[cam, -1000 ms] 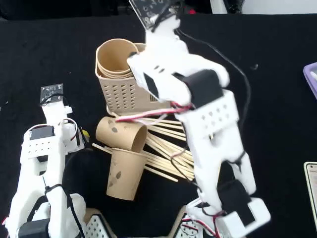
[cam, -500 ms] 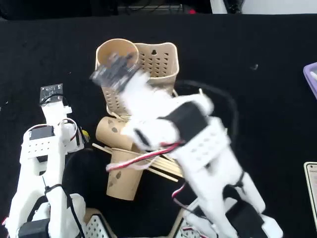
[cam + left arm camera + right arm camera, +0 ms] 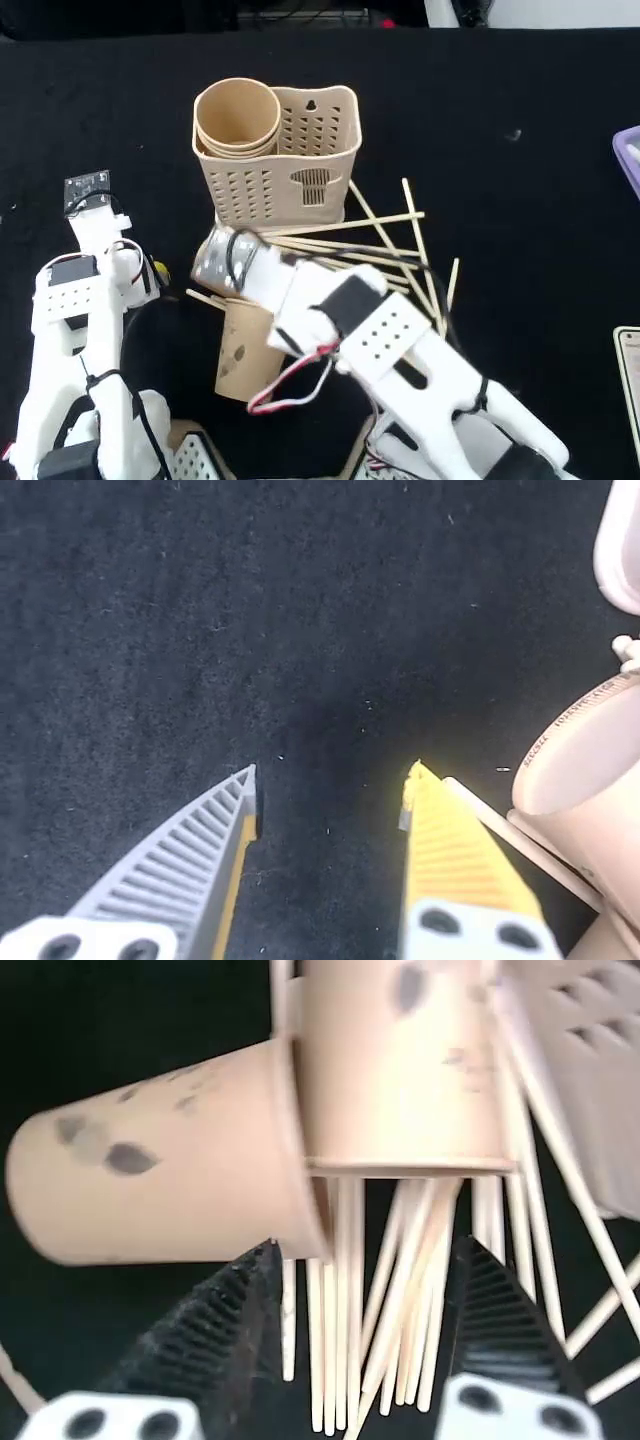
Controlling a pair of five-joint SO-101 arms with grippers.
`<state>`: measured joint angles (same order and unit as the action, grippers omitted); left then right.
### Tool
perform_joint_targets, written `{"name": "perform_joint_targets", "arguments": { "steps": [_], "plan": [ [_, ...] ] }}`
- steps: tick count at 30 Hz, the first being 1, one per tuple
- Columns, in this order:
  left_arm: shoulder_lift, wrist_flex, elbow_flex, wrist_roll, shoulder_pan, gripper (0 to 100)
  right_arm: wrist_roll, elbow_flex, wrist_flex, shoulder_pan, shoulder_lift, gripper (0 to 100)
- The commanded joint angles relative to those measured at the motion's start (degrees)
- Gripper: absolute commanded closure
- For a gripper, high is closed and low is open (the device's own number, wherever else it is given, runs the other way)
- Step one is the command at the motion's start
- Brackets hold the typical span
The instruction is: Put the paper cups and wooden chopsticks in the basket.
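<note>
We count one basket (image 3: 300,180), one nested cup stack (image 3: 237,115), and two loose cups. The nearer cup (image 3: 150,1190) is at a fingertip of the right gripper (image 3: 367,1243), and the farther cup (image 3: 400,1070) lies beyond both. The chopsticks (image 3: 335,1360) between the fingers (image 3: 225,1320) are too many to count.

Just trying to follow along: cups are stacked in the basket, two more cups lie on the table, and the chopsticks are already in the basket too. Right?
Not quite. The chopsticks are not in the basket; they lie scattered on the table beside it, as the high view shows. The stacked cups and the two lying cups are as you say.
</note>
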<state>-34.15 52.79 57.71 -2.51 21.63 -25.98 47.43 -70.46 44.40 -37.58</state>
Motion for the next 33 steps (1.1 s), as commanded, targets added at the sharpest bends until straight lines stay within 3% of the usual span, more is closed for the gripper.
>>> {"name": "perform_joint_targets", "arguments": {
  "steps": [1,10,19,25,33],
  "plan": [
    [-1.41,-0.62,-0.92,0.44,0.66,77,-3.87,1.63,0.35,4.57,-2.51,72.3],
    [-1.41,-0.62,-0.92,0.44,0.75,77,-6.59,3.38,0.44,6.86,-2.68,73.9],
    [-1.41,-0.62,-0.92,0.44,0.75,77,-6.07,1.45,0.26,6.77,-2.77,98.4],
    [-1.41,-0.62,-0.92,0.44,0.75,77,-2.2,-4.0,-4.22,6.77,-11.03,98.8],
    [-1.41,-0.62,-0.92,0.44,0.75,77,-1.93,-16.66,-18.99,6.68,-26.59,98.8]
  ]
}}
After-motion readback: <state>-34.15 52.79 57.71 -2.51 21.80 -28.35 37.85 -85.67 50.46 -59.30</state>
